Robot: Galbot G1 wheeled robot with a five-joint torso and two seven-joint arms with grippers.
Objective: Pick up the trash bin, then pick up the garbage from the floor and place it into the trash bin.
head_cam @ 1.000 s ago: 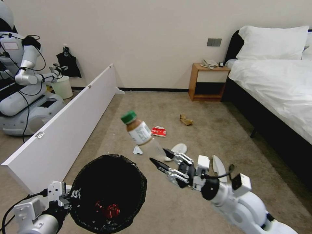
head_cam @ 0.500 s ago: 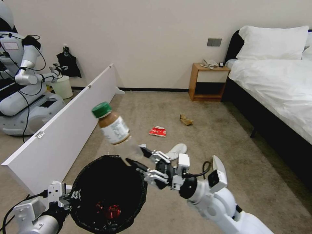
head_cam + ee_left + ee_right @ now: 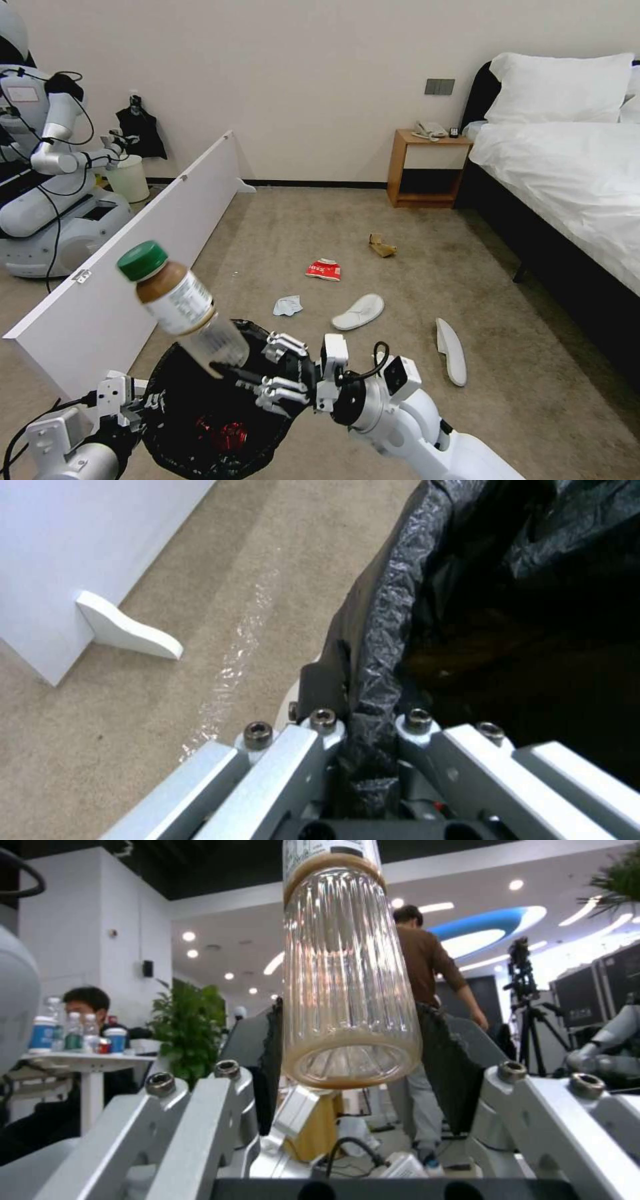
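My right gripper [image 3: 228, 371] is shut on the clear base of a green-capped bottle [image 3: 179, 301], which tilts with its cap up and out over the trash bin [image 3: 157, 377]. In the right wrist view the bottle [image 3: 347, 975] stands between the dark pads [image 3: 270, 1060]. The bin's black bag opening shows a crushed red can [image 3: 224, 431] at the bottom. My left gripper [image 3: 128, 400] is shut on the bin's rim [image 3: 393, 630]. On the floor [image 3: 413, 293] lie a red snack packet [image 3: 324, 269], a brown paper bag [image 3: 382, 246], a tissue [image 3: 287, 305] and two white slippers [image 3: 359, 311] [image 3: 451, 341].
A long white panel [image 3: 133, 267] stands on edge along the left, its foot [image 3: 127, 630] close to the bin. Behind it are another robot [image 3: 47, 180] and a pale bucket [image 3: 128, 178]. A wooden nightstand [image 3: 427, 167] and a bed [image 3: 567, 167] are on the right.
My right gripper has carried the bottle leftward and nearer, from over the carpet to above the bin's opening, uncovering the tissue and near slipper. The left gripper and bin have stayed put.
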